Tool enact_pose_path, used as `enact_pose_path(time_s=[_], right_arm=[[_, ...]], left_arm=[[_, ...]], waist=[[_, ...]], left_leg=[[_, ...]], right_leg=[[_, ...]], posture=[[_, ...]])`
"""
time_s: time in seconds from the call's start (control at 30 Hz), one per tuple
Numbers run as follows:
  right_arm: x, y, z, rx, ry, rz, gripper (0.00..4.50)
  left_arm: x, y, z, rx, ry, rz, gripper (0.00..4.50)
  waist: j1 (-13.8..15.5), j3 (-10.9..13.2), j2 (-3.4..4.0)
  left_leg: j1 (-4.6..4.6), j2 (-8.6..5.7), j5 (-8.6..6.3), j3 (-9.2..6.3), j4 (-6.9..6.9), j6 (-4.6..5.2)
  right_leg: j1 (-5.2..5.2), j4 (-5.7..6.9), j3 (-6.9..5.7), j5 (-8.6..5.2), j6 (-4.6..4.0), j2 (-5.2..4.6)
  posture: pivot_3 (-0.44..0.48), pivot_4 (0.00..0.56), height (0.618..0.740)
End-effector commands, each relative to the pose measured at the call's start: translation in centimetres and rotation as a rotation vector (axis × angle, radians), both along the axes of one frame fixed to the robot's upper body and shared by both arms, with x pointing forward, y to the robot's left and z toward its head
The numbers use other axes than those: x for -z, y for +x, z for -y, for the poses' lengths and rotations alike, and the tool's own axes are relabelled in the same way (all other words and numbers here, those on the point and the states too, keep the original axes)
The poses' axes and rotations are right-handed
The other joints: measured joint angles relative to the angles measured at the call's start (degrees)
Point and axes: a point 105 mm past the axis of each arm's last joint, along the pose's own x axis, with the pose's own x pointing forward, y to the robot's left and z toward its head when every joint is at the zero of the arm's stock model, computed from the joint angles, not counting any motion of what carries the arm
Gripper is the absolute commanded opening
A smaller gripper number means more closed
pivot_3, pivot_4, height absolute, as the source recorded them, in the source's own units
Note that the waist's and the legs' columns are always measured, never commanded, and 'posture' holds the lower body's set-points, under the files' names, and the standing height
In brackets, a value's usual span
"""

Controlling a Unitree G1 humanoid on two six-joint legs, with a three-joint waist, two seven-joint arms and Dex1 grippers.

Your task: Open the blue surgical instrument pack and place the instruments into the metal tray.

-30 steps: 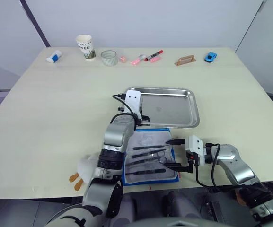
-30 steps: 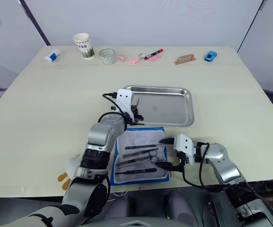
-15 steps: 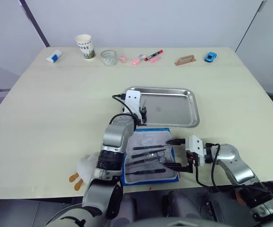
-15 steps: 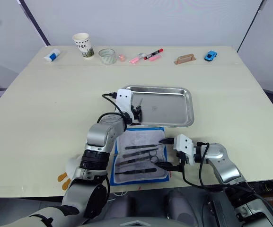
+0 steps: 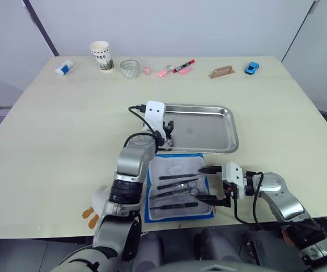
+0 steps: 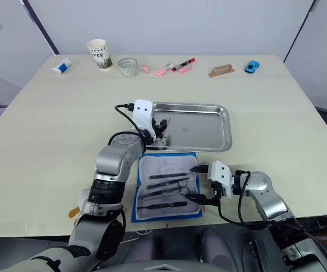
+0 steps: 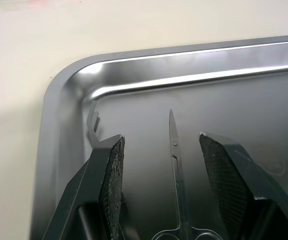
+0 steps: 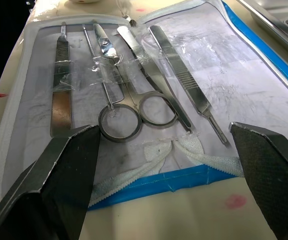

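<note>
The left gripper (image 7: 161, 190) stands open over the near-left corner of the metal tray (image 5: 220, 148), a pair of scissors (image 7: 175, 150) lying on the tray floor between its jaws. Lift clear vertically (avoid dragging the scissors). The blue surgical instrument pack (image 8: 263, 60) lies open on the table (image 5: 67, 141) just before the tray, the remaining instruments (image 8: 134, 80) inside. The right gripper (image 8: 163, 175) waits open beside it. Versus earlier, the left arm has shifted leftward; the right is unchanged.

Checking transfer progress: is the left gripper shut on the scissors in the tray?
No. The left gripper is open, and the scissors lie loose on the metal tray between its fingers.
</note>
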Motion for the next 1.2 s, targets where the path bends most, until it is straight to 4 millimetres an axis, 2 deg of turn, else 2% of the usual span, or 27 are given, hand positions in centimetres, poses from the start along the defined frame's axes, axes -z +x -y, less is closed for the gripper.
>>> enact_pose_path(time_s=[0.03,0.33,0.47,0.57,0.63,0.7,0.8,0.87,1.07,1.2], right_arm=[[7.9,-2.9,2.0,0.056,-0.239,-0.266,4.50],[7.8,-2.9,2.0,0.054,-0.237,-0.264,4.50],[7.8,-2.8,2.0,0.055,-0.235,-0.262,4.50],[7.8,-2.9,2.0,0.056,-0.235,-0.263,4.50],[7.8,-2.9,2.1,0.058,-0.235,-0.263,4.50],[7.8,-2.8,2.2,0.060,-0.236,-0.263,4.50],[7.8,-2.8,2.2,0.060,-0.235,-0.262,4.50],[7.7,-2.8,2.1,0.060,-0.234,-0.261,4.50],[7.7,-2.9,2.2,0.062,-0.233,-0.263,4.50],[7.8,-3.0,2.3,0.064,-0.234,-0.265,4.50]], left_arm=[[-3.4,-1.0,0.7,0.145,-0.047,0.110,2.52],[-4.2,-3.0,-3.3,0.450,-0.009,0.138,2.52],[-4.5,-6.4,-5.4,0.784,-0.011,0.123,2.52],[-4.3,-7.5,-7.2,0.891,0.044,0.101,2.52],[-3.7,-8.7,-8.5,1.003,0.133,0.073,2.52],[-2.7,-10.1,-9.3,1.123,0.208,0.017,2.52],[-2.1,-11.2,-9.2,1.227,0.239,-0.024,2.52],[-1.0,-11.9,-8.9,1.299,0.320,-0.072,2.52],[0.4,-12.1,-6.7,1.370,0.317,-0.022,2.52],[1.7,-12.4,-6.1,1.395,0.314,-0.021,2.52]], waist=[[-0.15,0.02,0.02],[-0.71,0.21,0.21],[-1.02,0.23,0.22],[-0.99,0.22,0.20],[-0.97,0.23,0.21],[-1.03,0.23,0.16],[-0.85,0.21,0.14],[-0.74,0.22,0.13],[-0.62,0.22,0.14],[-0.61,0.21,0.15]], left_leg=[[-0.01,0.00,0.06,-0.01,-0.08,-0.11],[0.00,0.00,0.35,-0.09,-0.52,-0.59],[0.02,0.01,0.36,-0.10,-0.66,-0.61],[0.00,0.06,0.38,-0.14,-0.77,-0.63],[-0.03,0.12,0.38,-0.15,-0.81,-0.62],[-0.01,0.20,0.38,-0.22,-0.84,-0.62],[0.01,0.50,0.38,-0.03,-0.97,-0.62],[0.00,0.60,0.38,-0.04,-0.97,-0.61],[-0.03,0.69,0.38,0.07,-1.00,-0.60],[-0.02,0.69,0.38,0.11,-1.00,-0.60]], right_leg=[[0.00,0.00,-0.03,0.00,0.00,0.00],[-0.03,-0.21,-0.32,-0.01,-0.02,-0.06],[-0.03,-0.29,-0.32,-0.02,-0.04,-0.12],[-0.07,-0.48,-0.46,-0.05,-0.11,-0.13],[-0.06,-0.72,-0.50,0.04,-0.53,-0.14],[-0.08,-0.73,-0.45,0.03,-0.54,-0.18],[-0.16,-0.82,-0.46,0.06,-0.57,-0.24],[-0.16,-0.84,-0.49,0.06,-0.59,-0.23],[-0.16,-0.83,-0.45,0.05,-0.60,-0.21],[-0.16,-0.82,-0.45,0.06,-0.60,-0.19]], posture=[[0.000,0.150,0.740],[0.000,0.150,0.740],[0.000,0.150,0.740],[0.000,0.150,0.740],[0.000,0.150,0.740],[0.000,0.150,0.740],[0.000,0.150,0.740],[0.000,0.150,0.740],[0.000,0.150,0.740],[0.000,0.150,0.740]])
